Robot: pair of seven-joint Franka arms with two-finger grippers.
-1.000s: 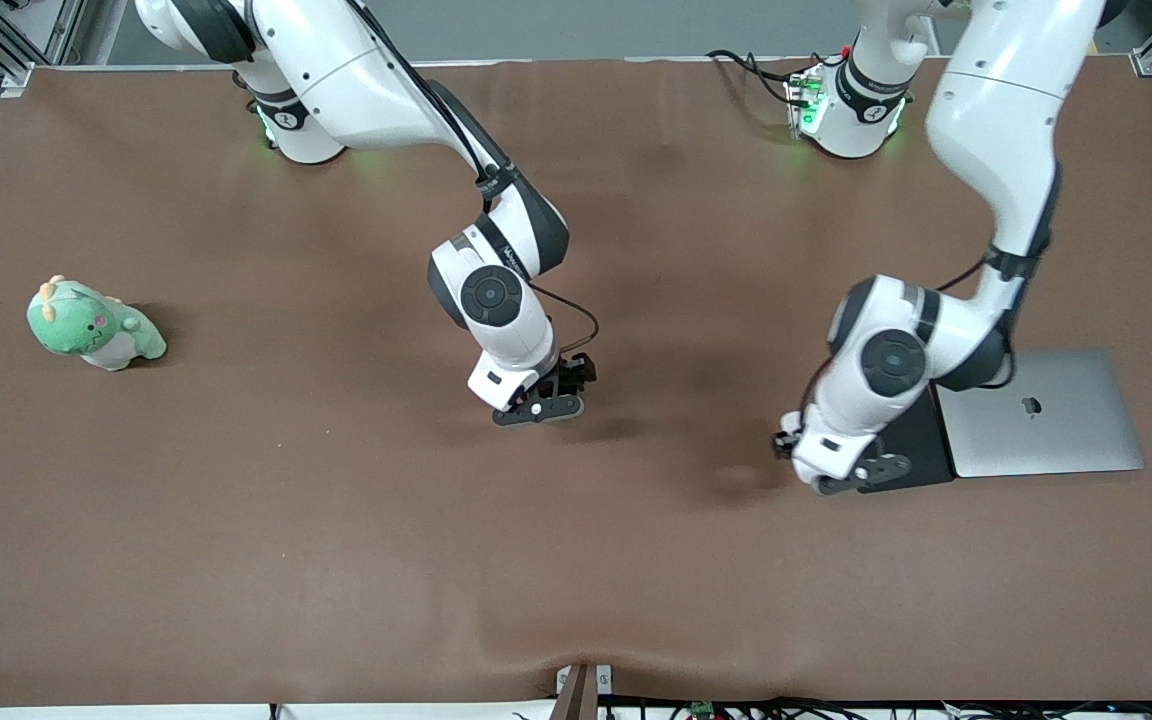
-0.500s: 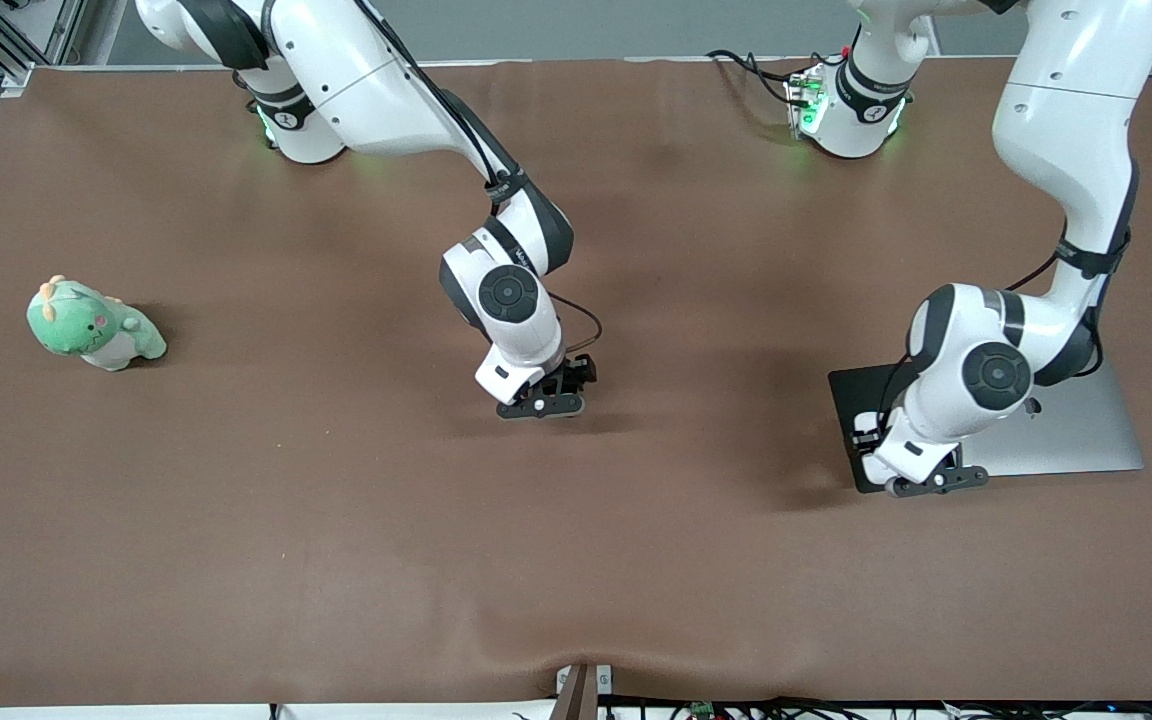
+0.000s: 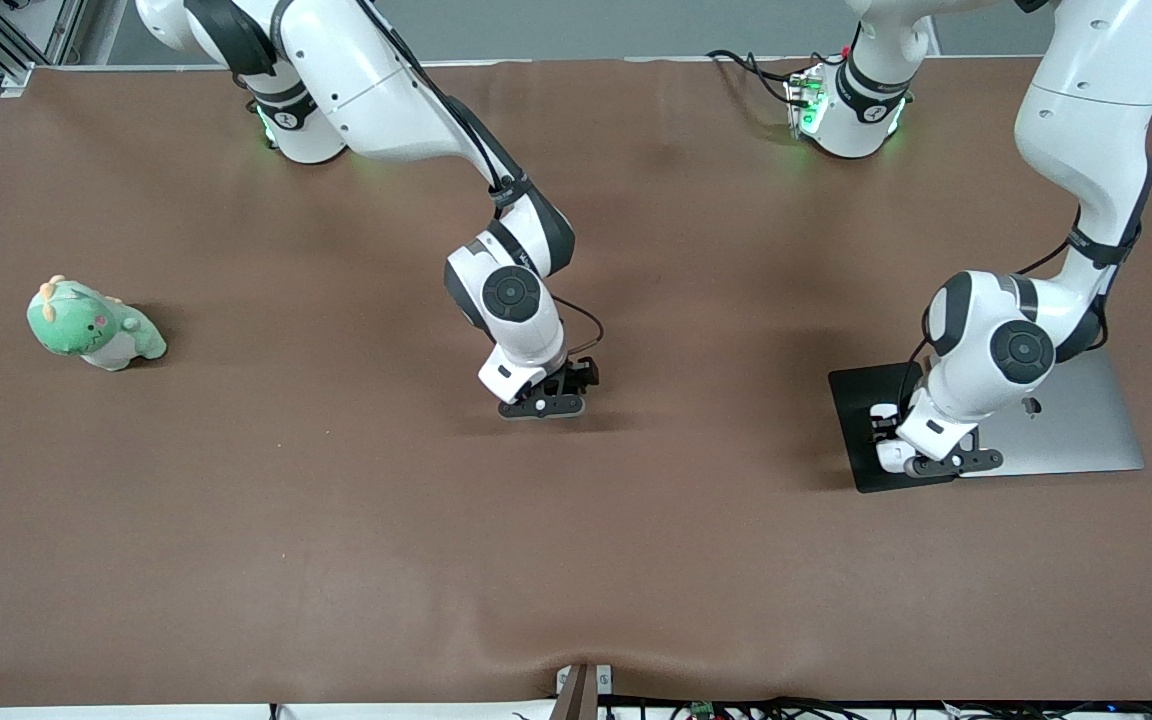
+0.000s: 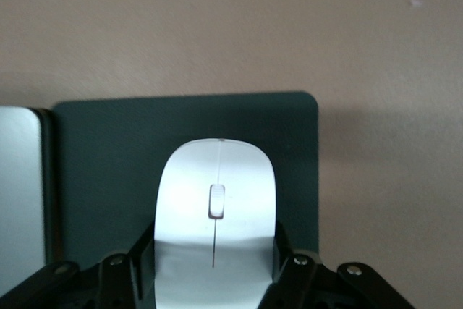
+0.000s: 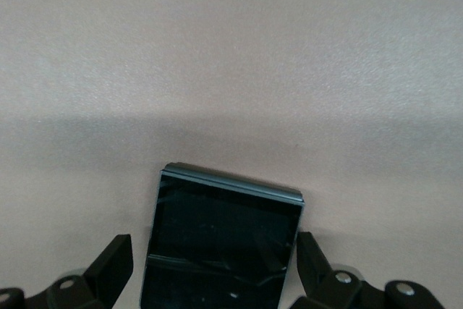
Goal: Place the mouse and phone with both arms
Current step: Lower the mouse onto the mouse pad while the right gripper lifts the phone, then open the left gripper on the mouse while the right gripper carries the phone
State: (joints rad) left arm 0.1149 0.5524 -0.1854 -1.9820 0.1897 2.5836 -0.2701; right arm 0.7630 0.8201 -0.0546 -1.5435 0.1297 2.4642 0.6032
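Two grippers are at work over the brown table (image 3: 336, 520), each with a task object between its fingers. The left gripper (image 4: 213, 280) is down over the black pad (image 4: 101, 179), which lies toward the left arm's end of the table, and it is clamped on the mouse (image 4: 215, 229): in the left wrist view the black fingers (image 4: 137, 269) press against both flanks of the white shell, and the mouse's rounded nose with its thin centre line juts out ahead of the fingertips, over the pad. Whether the mouse's underside is touching the pad cannot be told. Just beside the pad, on the side away from the right arm, lies a closed silver laptop (image 3: 1086, 430), its edge touching or nearly touching the pad's edge; in the front view the left gripper (image 3: 936, 462) sits over the seam between the two. The right gripper (image 5: 217, 280) is low over bare table near the middle, well apart from the pad, and its fingers (image 5: 108, 269) stand wide, one on each side of the phone (image 5: 221, 251). The phone's glossy black face lies between them with a visible gap at either finger, so the fingers appear to flank it rather than squeeze it, and it seems to lie flat on the table. In the front view the right gripper (image 3: 541, 405) hides the phone. A green plush toy (image 3: 94, 325) sits far off toward the right arm's end of the table, well clear of both grippers.
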